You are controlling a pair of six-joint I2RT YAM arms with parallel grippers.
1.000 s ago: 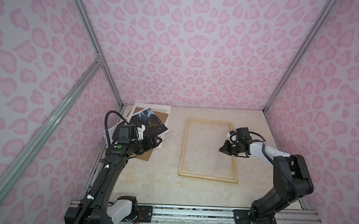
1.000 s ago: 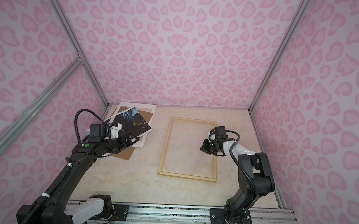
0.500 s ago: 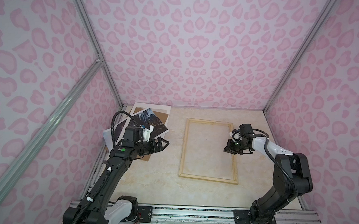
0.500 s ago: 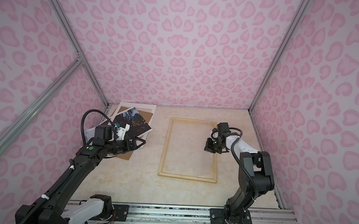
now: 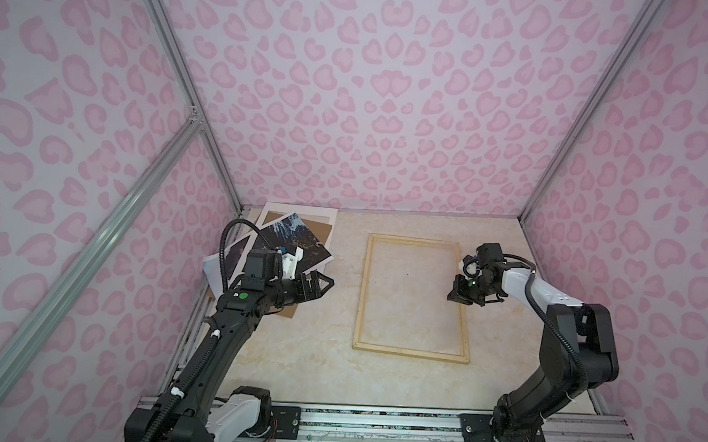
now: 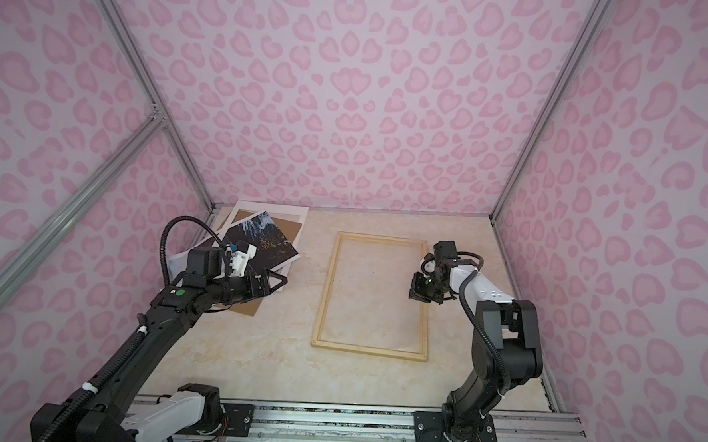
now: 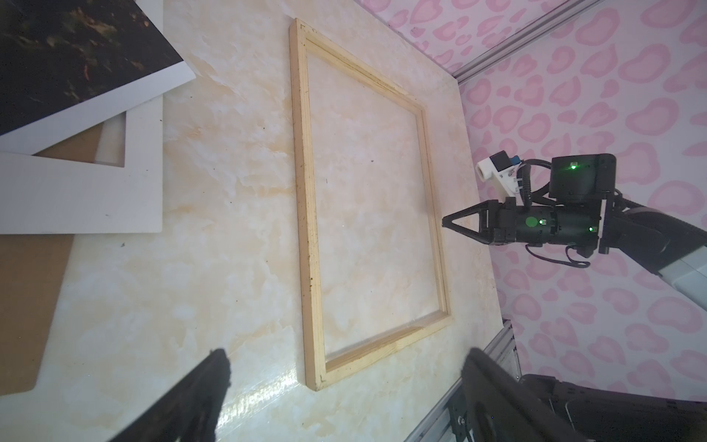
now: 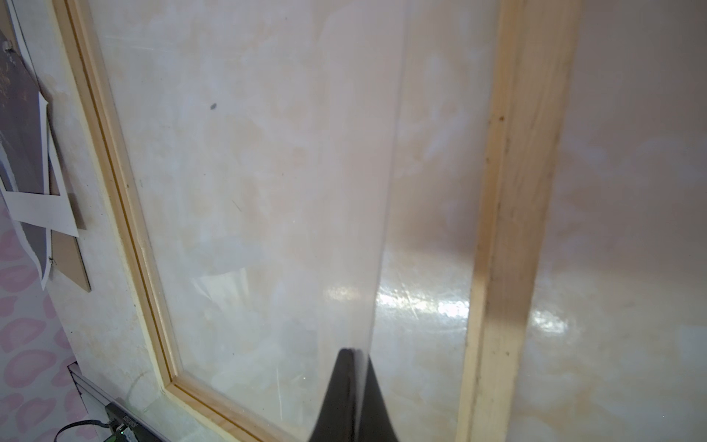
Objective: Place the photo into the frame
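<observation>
Pale-wood frame [image 5: 411, 352] (lying flat); photo [image 5: 301, 240] apart.

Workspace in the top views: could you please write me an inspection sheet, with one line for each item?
Surface: beige marbled table, a few dark specks.
Job's things: photo lies askew on a pile in the far left corner, not in the frame; the frame lies flat mid-table.
Clutter: white mat board and brown backing board under the photo.
Grippers: left gripper open, empty, beside the pile; right gripper shut, seemingly on the edge of the clear pane.
Cables: black hose arches over the pile; right arm's cable clear of the frame.
Surroundings: pink-patterned walls, metal rail in front.
</observation>
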